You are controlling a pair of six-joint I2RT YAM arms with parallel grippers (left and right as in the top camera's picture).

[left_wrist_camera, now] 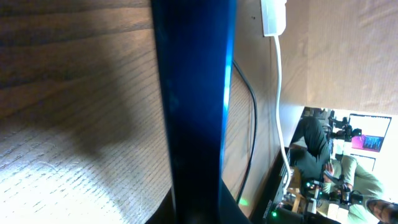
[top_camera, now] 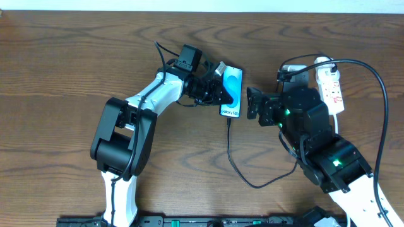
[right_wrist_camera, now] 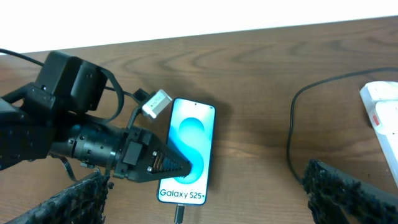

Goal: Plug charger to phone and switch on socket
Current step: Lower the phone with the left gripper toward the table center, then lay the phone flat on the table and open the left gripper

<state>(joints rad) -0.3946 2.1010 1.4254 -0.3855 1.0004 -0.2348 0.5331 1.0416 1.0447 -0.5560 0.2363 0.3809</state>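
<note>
The Galaxy S25 phone [top_camera: 232, 94] is held in the air, screen up, over the middle of the wooden surface [top_camera: 63, 63], a little toward 12 o'clock. The left gripper [top_camera: 213, 89] reaches in from 9 o'clock. Its jaws are closed on the phone. The right gripper [top_camera: 252, 104] stands just beside the phone at 3 o'clock, jaws wide and empty.

The charger [top_camera: 235, 165] meets the phone at its 6 o'clock end, where the connector [right_wrist_camera: 179, 213] seems seated; how deep cannot be told. The phone is probably light, stiff and slippery on wood, so it is safer to press it flat or take its long edges. The charger is limp; only the connector gives a firm hold. The power strip [top_camera: 332, 85] lies at 2 o'clock. It looks light and may slide when a switch is pushed.
</note>
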